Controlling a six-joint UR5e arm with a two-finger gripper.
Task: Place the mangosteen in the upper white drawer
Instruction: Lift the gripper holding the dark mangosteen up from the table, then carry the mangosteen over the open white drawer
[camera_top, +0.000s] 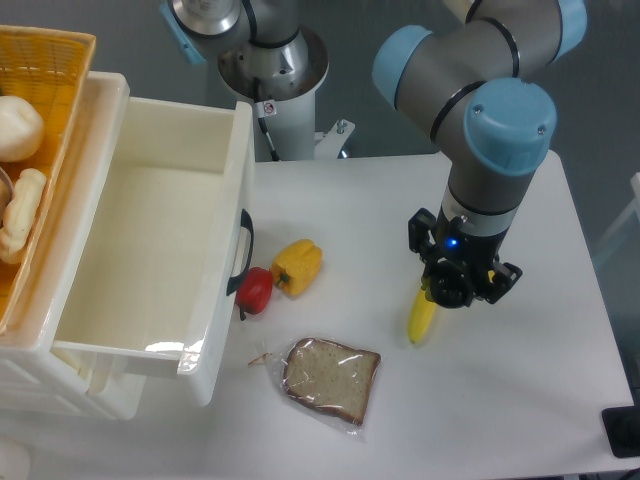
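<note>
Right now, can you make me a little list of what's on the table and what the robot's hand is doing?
drawer: pulled open, looks empty inside, black handle on front
red pepper: on the table, right by the drawer handle
yellow pepper: beside the red pepper, touching or nearly so
bread slice: in clear wrap, on the table's near side
banana: partly hidden under the hand
hand: over the banana's upper end; cannot tell if open or shut
mangosteen: not seen anywhere
basket: orange, far left above the drawer, pale food inside
</note>
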